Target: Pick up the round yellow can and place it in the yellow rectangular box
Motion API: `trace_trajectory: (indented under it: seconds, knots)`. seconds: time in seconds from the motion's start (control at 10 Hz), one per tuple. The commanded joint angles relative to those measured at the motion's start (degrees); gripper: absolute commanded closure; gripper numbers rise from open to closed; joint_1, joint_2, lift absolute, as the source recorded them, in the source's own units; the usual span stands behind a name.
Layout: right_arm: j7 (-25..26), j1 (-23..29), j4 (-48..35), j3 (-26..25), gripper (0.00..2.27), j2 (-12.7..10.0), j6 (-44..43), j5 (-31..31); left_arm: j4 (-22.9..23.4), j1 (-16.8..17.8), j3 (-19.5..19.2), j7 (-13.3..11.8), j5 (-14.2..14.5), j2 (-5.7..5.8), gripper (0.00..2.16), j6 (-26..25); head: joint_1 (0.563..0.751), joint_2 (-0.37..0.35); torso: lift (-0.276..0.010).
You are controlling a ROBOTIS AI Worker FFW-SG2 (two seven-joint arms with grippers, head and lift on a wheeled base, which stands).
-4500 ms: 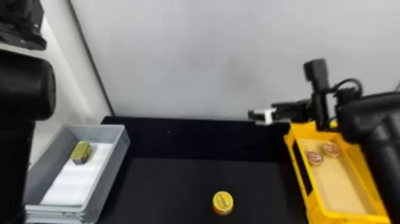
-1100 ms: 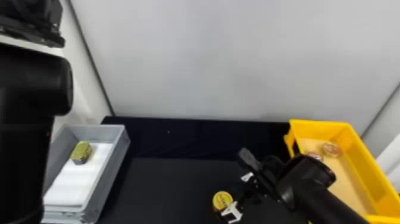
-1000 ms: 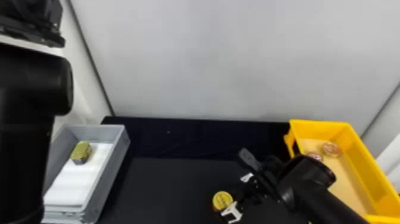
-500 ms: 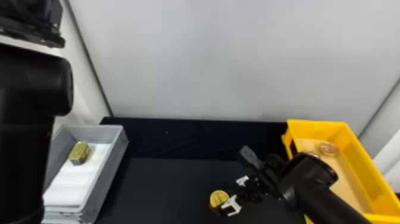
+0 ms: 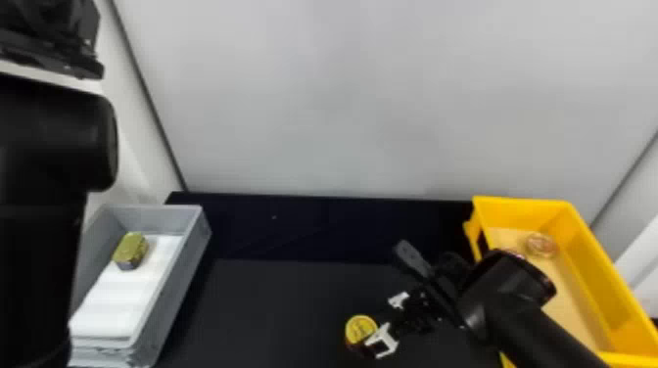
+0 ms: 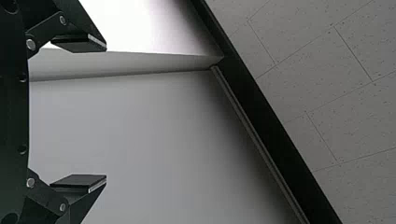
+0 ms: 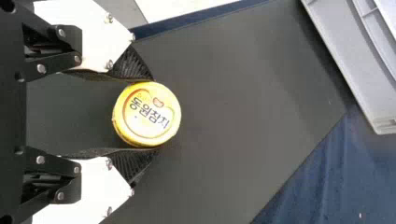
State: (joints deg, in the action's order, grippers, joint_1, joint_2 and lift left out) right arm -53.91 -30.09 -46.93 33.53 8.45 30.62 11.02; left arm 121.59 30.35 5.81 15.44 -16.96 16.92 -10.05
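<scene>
Between the jaws of the right gripper [image 7: 154, 115], the round yellow metal can [image 7: 145, 115] sits pinched near the tips, over the black table [image 5: 274, 303]. Its curved sides could slip out if lifted fast — or, carried low, catch the yellow rectangular plastic box's [image 5: 524, 210] rim. The left gripper's [image 6: 103, 113] jaws stand wide.

The head view looks forward and down across the counter [image 5: 284, 303] from farther off. The right wrist view looks down from close above it; both share the round yellow can [image 5: 361, 327] and grey box [image 5: 183, 271]. The left wrist view faces a pale wall [image 6: 140, 135] and tiled ceiling [image 6: 345, 107].
</scene>
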Motion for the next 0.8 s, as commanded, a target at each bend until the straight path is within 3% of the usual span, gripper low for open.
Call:
trace_trajectory:
  seconds: [0.0, 0.3, 0.4, 0.5, 0.6, 0.7]
  knots:
    - [-2.10, 2.14, -7.47, -3.02, 0.62, 1.22, 4.81, 3.66, 0.93, -0.65, -0.54, -0.14, 0.08, 0.49, 0.26, -0.76, 0.663, 0.054, -0.010]
    - [-6.94, 4.33, -24.78, -6.53, 0.62, 5.97, 13.08, 9.55, 2.42, -1.88, -1.24, -0.32, 0.17, 1.73, 0.26, -2.61, 0.663, 0.054, -0.010]
    - [-6.68, 4.16, -30.23, -6.89, 0.62, 7.99, 15.72, 10.61, 3.74, -3.02, -2.38, -0.41, 0.26, 2.69, 0.26, -3.75, 0.663, 0.054, -0.010]
    - [-8.87, 4.07, -35.15, -9.00, 0.62, 10.63, 18.44, 13.25, 4.62, -3.11, -2.74, -0.76, 0.26, 3.40, 0.26, -4.72, 0.663, 0.054, -0.010]
    - [-15.03, 4.42, -38.93, -13.74, 0.62, 12.74, 20.20, 18.00, 4.53, -2.76, -2.30, -0.76, 0.26, 3.40, 0.26, -4.81, 0.663, 0.054, -0.010]
    - [-14.50, 3.98, -42.36, -16.38, 0.62, 14.76, 22.31, 19.32, 4.71, -3.20, -2.65, -0.85, 0.35, 3.75, 0.26, -4.98, 0.663, 0.054, -0.010]
